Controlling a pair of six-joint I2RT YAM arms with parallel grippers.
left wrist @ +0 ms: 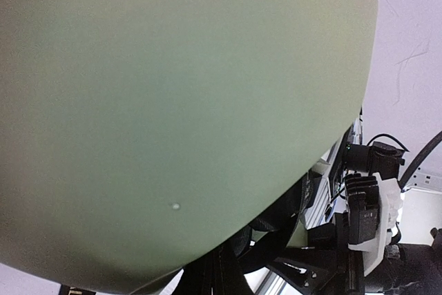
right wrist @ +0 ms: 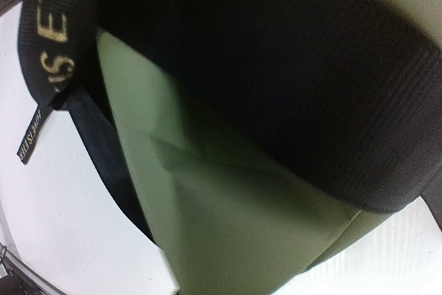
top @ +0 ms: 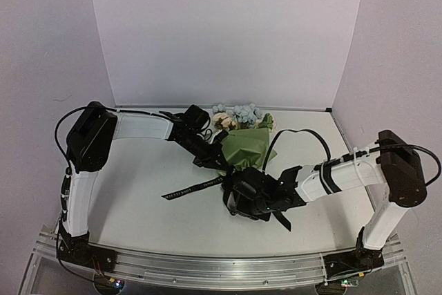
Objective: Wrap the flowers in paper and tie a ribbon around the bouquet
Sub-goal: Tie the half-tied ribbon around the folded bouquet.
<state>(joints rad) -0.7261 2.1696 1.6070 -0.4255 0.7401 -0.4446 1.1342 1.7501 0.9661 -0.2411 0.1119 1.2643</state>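
- Bouquet (top: 243, 141) lying near the far edge of the surface (top: 145, 177), about midway along it, heads toward that edge, and the wrapping looks done to me!
- Agreed. The paper (top: 247, 148) is folded round the stems as a cone, with the flowers (top: 238, 114) poking out of its wide end. Tying is what's left.
- And the ribbon (top: 195, 188)? One end trails flat toward the left edge, and a second tail pokes out toward the near edge behind the right pincer (top: 238, 195). No knot, no bow that I can see.
- From the right wrist it lies right across the paper at the cone's narrow end, so I'd call the tie begun, not finished. That pincer is closed; whether the ribbon is nipped inside it is hidden.
- Left pincer (top: 219, 162)?
- Closed too, and up against the cone's left flank. Its camera is filled with green, so I can't tell if it's pinching a fold.
- Textures, quickly!
- Paper: matte olive, thin, with sharp creases where it folds. Ribbon: a black woven band, finely ribbed, pale lettering, floppy. Blooms: cream-peach rose heads and pale blue clusters, soft and rounded.
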